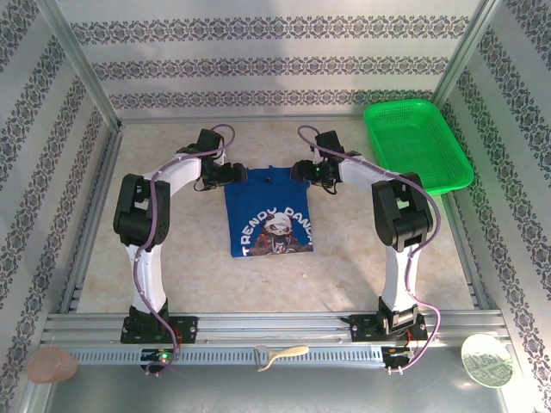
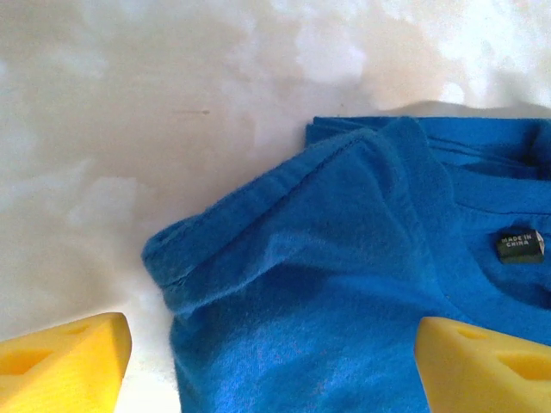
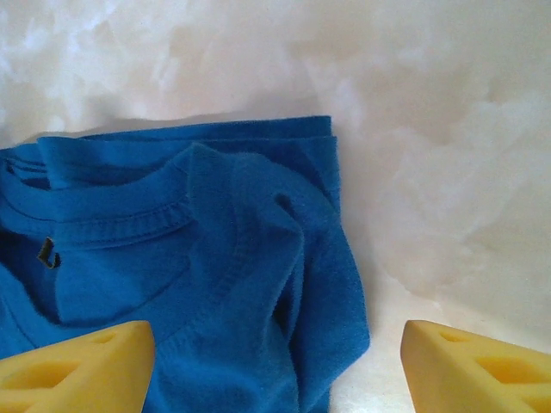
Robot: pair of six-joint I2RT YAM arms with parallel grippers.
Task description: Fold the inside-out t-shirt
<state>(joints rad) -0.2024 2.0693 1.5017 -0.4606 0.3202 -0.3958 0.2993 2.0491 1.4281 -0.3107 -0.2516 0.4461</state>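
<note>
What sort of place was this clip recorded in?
Probably a staged robot test cell, not a home: patterned wall panels in a metal frame box in the table, and the t-shirt and green basket look like props.

the left arm [image 1: 142, 215] and right arm [image 1: 400, 215] rise from their bases at the near edge, bend at the elbows and reach forward and inward, mirroring each other. the left tool [image 1: 225, 175] and right tool [image 1: 303, 169] face one another, apart, both held low. the left tool's yellow fingers [image 2: 65, 366] are spread wide, and so are the right tool's fingers [image 3: 478, 366].
</note>
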